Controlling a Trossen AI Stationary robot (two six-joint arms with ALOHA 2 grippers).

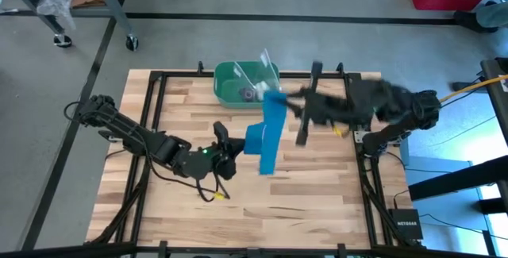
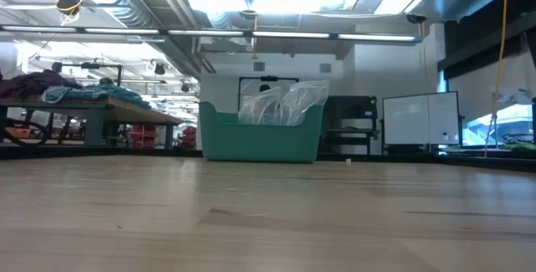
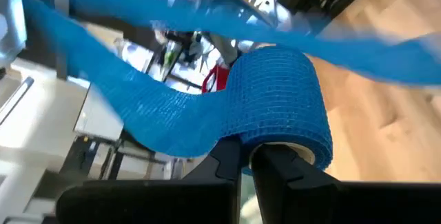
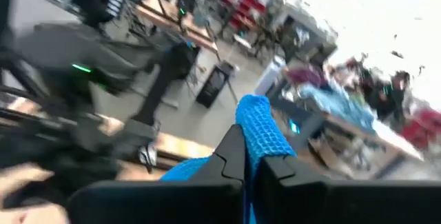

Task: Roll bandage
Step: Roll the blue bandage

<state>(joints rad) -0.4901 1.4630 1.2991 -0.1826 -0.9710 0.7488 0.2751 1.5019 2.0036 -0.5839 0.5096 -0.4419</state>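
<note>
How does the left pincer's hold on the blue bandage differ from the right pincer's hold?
The left pincer grips the rolled part of the bandage, high above the table's middle; the right pincer pinches the loose flat strip end, nearer the green bin. The left arm looks sharp, the right arm blurred. Both pincers are shut on the bandage.

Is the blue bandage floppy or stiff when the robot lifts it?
Probably floppy: the bandage sags between the left gripper and the right gripper. Likely light, since pinched fingertips carry it. The rolled end might roll if set down.
</note>
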